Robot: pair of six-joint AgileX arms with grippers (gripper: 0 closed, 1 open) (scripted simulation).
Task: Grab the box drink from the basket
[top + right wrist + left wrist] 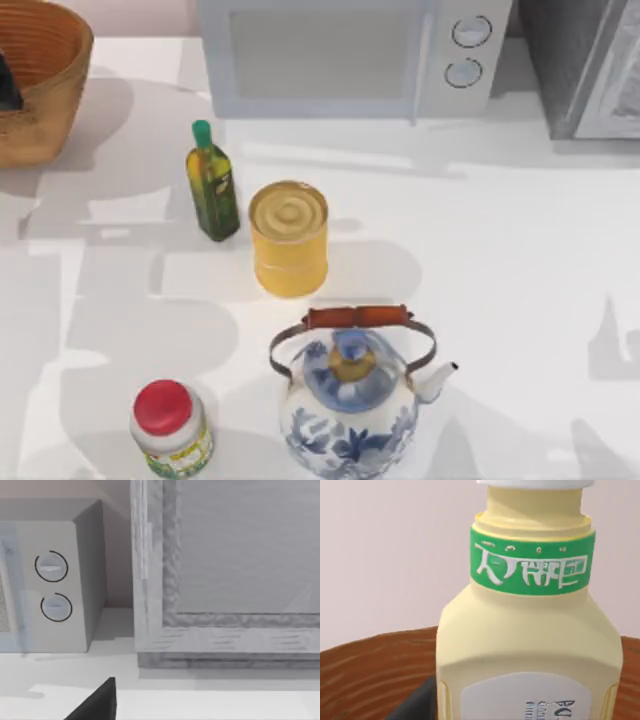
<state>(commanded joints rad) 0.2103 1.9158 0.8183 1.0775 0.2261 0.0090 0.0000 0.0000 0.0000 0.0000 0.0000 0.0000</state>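
The box drink (530,645) is a pale yellow flat-sided container with a green band and a white cap, standing upright and very close in the left wrist view. The brown ribbed inside of the basket (365,675) lies behind and below it. In the top view the basket (40,60) sits at the table's far left corner, and the dark shape of my left gripper (8,85) reaches into it at the view's edge. A dark part of that gripper rests right against the drink's lower side. My right gripper (97,702) is parked near the microwave.
A green-capped oil bottle (212,182), a round yellow can (289,238), a blue-and-white teapot (350,400) and a red-capped jar (170,428) stand mid-table. A microwave (350,55) and a grey cabinet (590,65) line the back edge.
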